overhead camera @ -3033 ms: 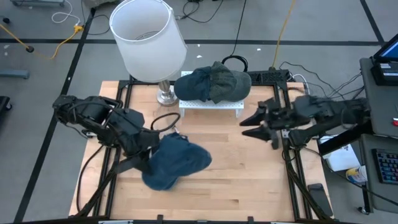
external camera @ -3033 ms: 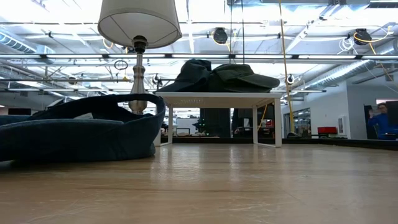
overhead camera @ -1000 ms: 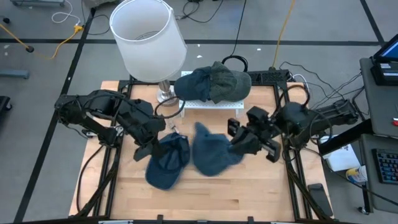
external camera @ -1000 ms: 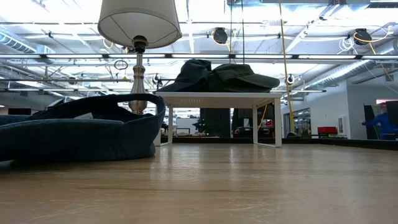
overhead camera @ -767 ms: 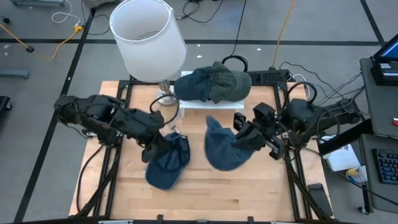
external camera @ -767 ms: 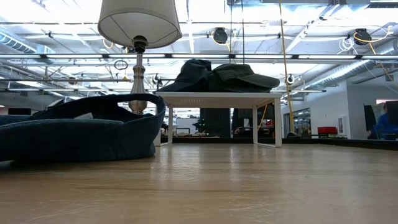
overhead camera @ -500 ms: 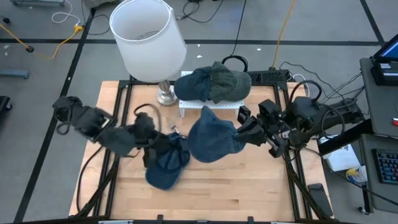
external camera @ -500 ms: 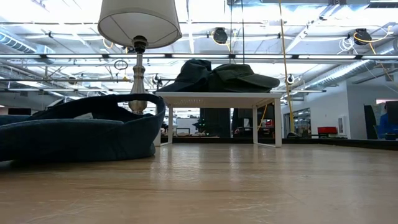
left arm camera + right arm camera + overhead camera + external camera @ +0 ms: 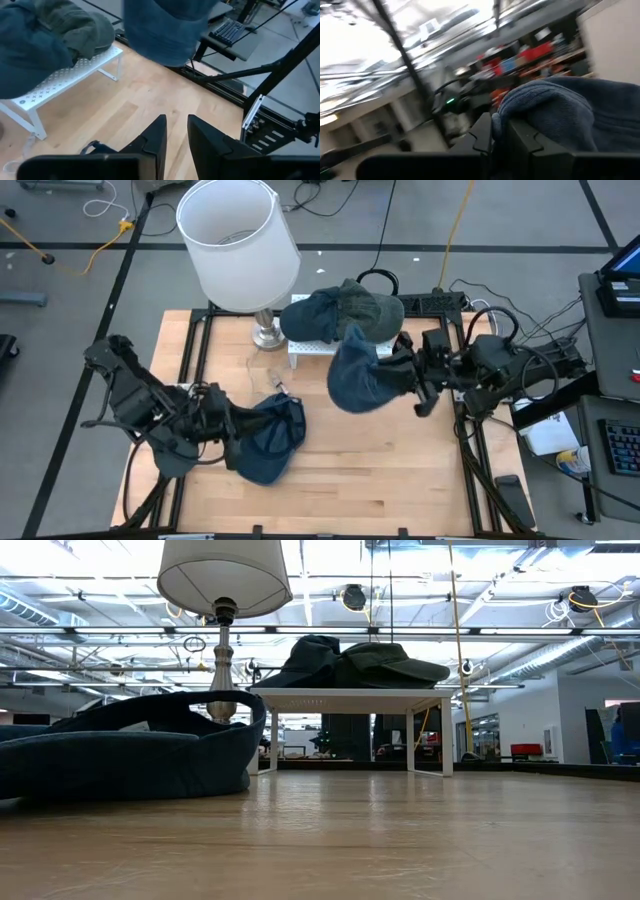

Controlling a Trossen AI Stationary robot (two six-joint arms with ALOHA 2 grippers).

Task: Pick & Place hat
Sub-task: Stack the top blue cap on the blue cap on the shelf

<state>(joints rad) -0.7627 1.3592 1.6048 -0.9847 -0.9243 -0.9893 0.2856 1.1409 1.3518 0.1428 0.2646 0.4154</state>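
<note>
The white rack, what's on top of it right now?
Two hats lie on the rack: a blue hat and a green hat, overlapping. The rack's top beneath them is covered. The lifted hat hangs beside it, in the right gripper.

Even, bright overhead light; soft shadows on table (image 9: 380, 470). Low view: glaring ceiling lights (image 9: 330, 555), near tabletop blurred. Right wrist view motion-smeared, overexposed at upper left.

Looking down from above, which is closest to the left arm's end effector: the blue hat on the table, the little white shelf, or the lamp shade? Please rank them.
From the left end effector:
1. Blue hat on the table, right beside it.
2. White shelf, toward the table's back.
3. Lamp shade, farthest, beyond the back left corner.
</note>
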